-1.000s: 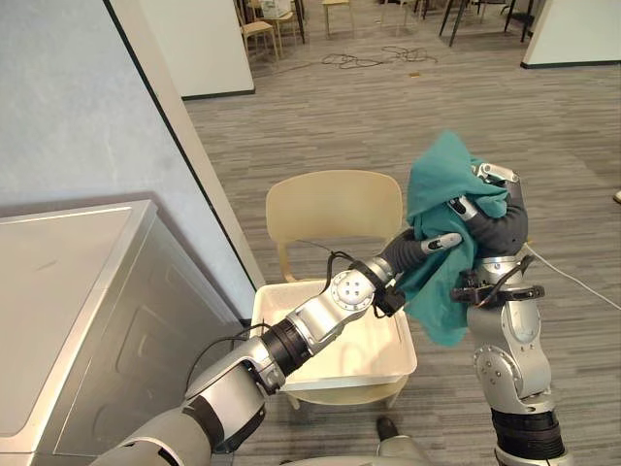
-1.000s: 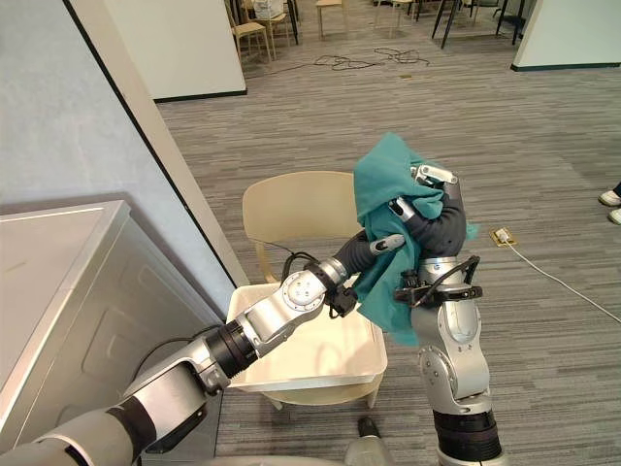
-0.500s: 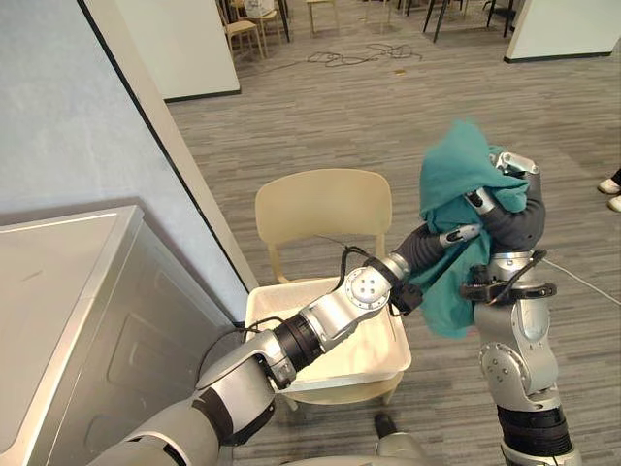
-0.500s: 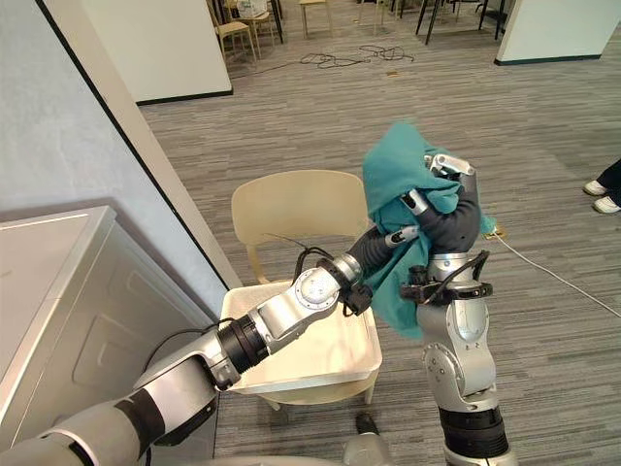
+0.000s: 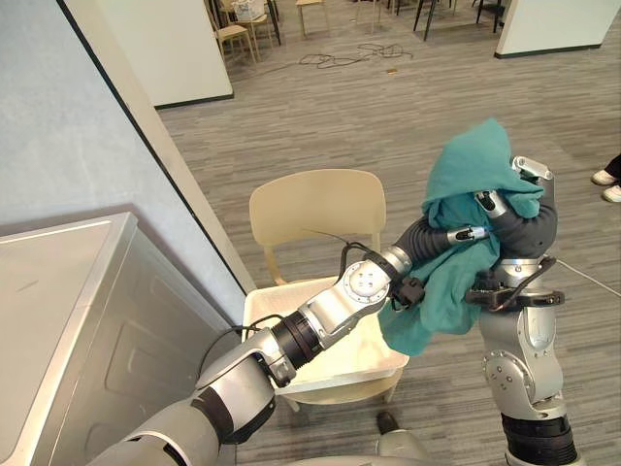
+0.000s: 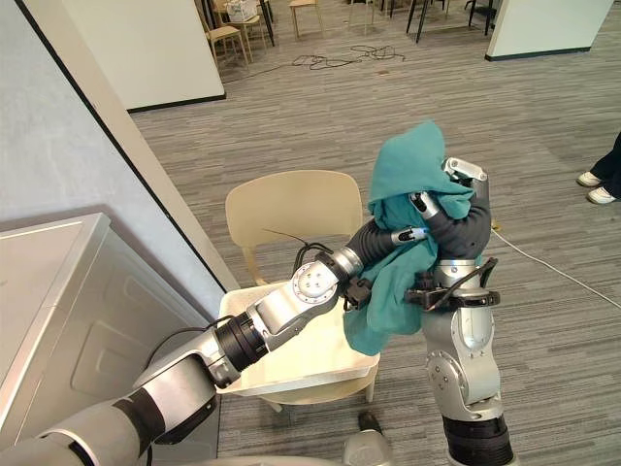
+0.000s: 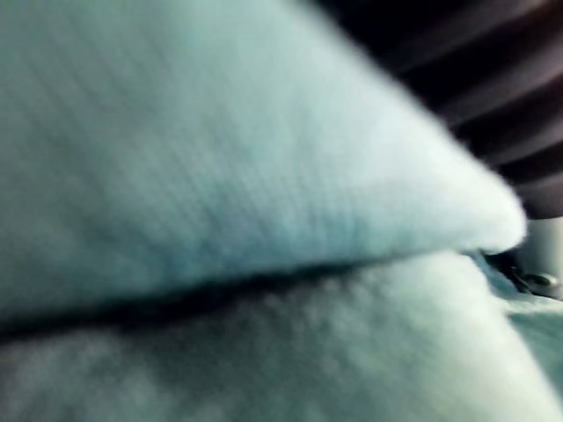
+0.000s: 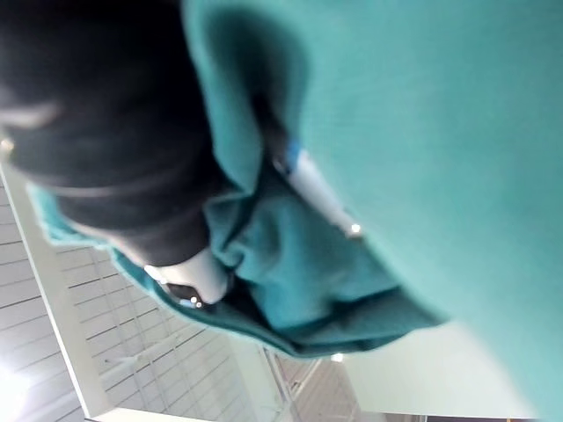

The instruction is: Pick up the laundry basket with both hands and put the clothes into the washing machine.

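A teal cloth [image 5: 473, 180] is held up high to the right of the chair, draped over my right hand [image 5: 522, 206], which is shut on its upper folds. My left hand [image 5: 443, 236] reaches across from the left, its fingers curled into the same cloth just below the right hand. The cloth's loose end hangs down past my left wrist, over the right edge of the white laundry basket [image 5: 260, 303]. That basket rests on the seat of a beige chair [image 5: 315, 206]. Teal fabric [image 7: 220, 176] shows close up in the left wrist view, and folds of it [image 8: 422, 132] in the right wrist view.
The grey washing machine [image 5: 87, 320] stands at my left against a pale blue wall. A person's shoes [image 6: 592, 180] show at the right edge. Further chairs [image 5: 233, 34] and a cable [image 5: 340, 56] lie far back on the open carpeted floor.
My left hand has gone from open to shut on the teal cloth. The cloth's hanging end now bunches toward the left wrist. The camera has shifted.
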